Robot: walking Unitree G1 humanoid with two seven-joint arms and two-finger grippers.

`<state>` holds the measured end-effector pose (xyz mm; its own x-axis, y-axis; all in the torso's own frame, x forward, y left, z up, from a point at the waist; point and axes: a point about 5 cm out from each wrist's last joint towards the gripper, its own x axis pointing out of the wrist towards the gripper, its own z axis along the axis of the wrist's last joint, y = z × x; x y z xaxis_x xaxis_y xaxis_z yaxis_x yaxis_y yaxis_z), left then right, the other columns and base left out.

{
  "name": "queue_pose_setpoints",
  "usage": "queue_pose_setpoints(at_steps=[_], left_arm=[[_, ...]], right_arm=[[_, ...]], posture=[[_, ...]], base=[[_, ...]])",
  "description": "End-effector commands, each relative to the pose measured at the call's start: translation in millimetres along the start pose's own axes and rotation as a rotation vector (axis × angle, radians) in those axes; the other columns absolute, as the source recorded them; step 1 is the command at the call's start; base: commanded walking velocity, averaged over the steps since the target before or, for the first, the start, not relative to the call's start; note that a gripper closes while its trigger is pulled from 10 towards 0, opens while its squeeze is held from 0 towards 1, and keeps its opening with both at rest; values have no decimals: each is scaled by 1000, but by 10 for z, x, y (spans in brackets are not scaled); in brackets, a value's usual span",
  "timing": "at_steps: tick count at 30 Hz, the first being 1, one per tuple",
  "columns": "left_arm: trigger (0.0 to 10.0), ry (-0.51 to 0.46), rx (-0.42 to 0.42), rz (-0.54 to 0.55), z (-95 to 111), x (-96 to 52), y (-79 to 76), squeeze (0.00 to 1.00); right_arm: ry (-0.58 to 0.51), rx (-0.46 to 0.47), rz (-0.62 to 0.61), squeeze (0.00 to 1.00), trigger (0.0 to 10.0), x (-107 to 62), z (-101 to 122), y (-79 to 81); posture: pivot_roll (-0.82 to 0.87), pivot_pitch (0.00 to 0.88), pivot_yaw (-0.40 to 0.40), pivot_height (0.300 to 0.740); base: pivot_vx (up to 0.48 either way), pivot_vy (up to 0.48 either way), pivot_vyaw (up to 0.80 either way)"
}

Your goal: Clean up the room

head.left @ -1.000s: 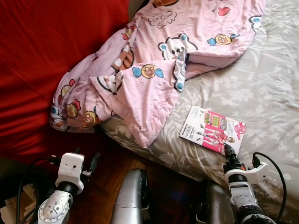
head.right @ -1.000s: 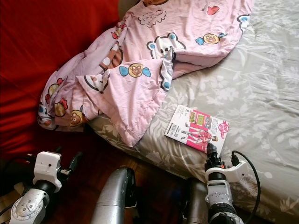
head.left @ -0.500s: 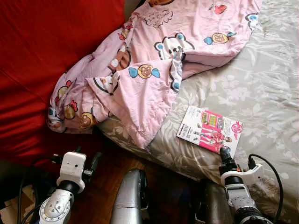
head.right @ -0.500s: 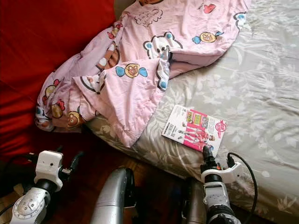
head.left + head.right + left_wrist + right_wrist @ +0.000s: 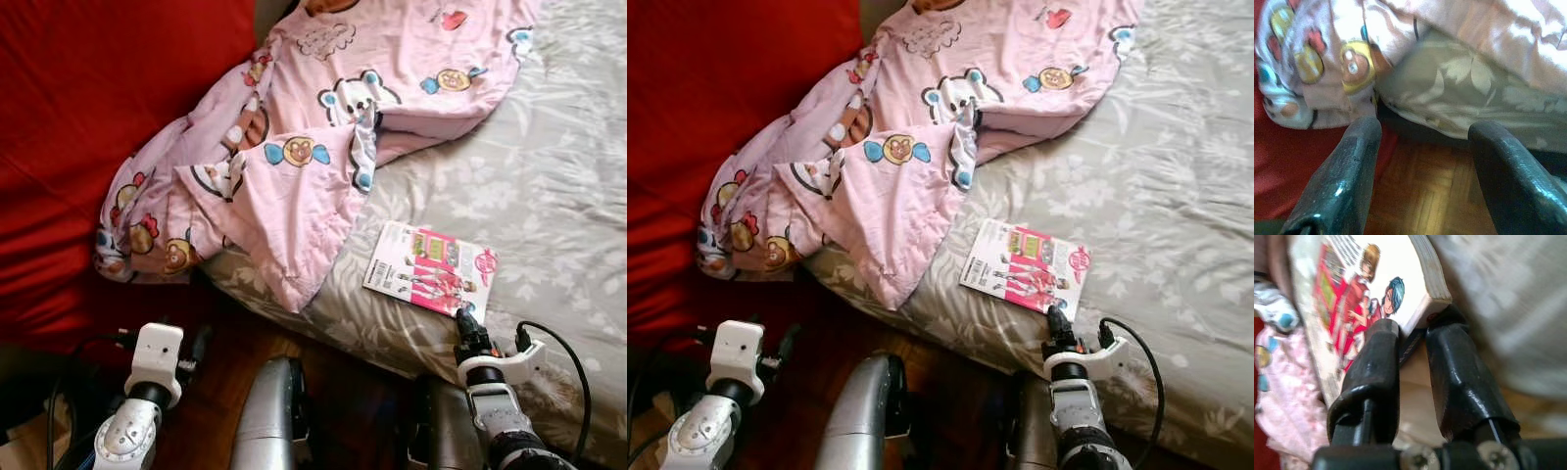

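Robot gripper closes in on a book at the edge of an unmade bed

The right gripper (image 5: 1411, 330) has its two black fingers drawn narrow at the near corner of a pink-and-white book (image 5: 428, 269), one finger (image 5: 1374, 362) against the cover and the other under the corner; whether the corner is truly pinched cannot be told. The book lies flat on the grey leaf-patterned bed (image 5: 549, 196), near its front edge. A pink cartoon-print blanket (image 5: 294, 147) is bunched beyond the book and spills over the bed's side against a red cover (image 5: 88, 117). The left gripper (image 5: 1422, 171) hangs low beside the bed over the wooden floor (image 5: 1425, 196), its fingers spread wide and holding nothing.
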<state>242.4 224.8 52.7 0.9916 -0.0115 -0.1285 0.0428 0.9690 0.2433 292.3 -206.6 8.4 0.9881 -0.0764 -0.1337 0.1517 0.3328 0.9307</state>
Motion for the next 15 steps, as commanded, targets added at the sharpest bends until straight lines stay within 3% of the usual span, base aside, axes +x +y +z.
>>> queue_pose_setpoints(at_steps=[1,5,6,13,14,15], left_arm=[[10000,69,11,20,-182,-50,14,0],[10000,118,-41,67,-302,22,2,0],[10000,149,-79,104,-368,49,11,0],[10000,228,-96,109,-571,62,-133,0],[10000,250,-107,113,-624,44,-165,0],[10000,258,-110,114,-644,35,-179,0]], right_arm=[[4,-1,11,0,0,-16,-39,-4],[-33,-37,50,0,0,32,74,62],[-62,-80,77,0,0,61,148,115],[-191,-348,152,0,0,146,450,378],[-191,-447,162,0,0,153,476,433],[-193,-488,162,0,0,153,488,449]], posture=[[78,199,140,612],[46,153,112,612],[23,120,96,612],[-34,39,29,612],[-38,27,14,612],[-38,27,14,612]], base=[[0,0,0],[0,0,0],[0,0,0],[0,0,0],[0,0,0],[0,0,0]])
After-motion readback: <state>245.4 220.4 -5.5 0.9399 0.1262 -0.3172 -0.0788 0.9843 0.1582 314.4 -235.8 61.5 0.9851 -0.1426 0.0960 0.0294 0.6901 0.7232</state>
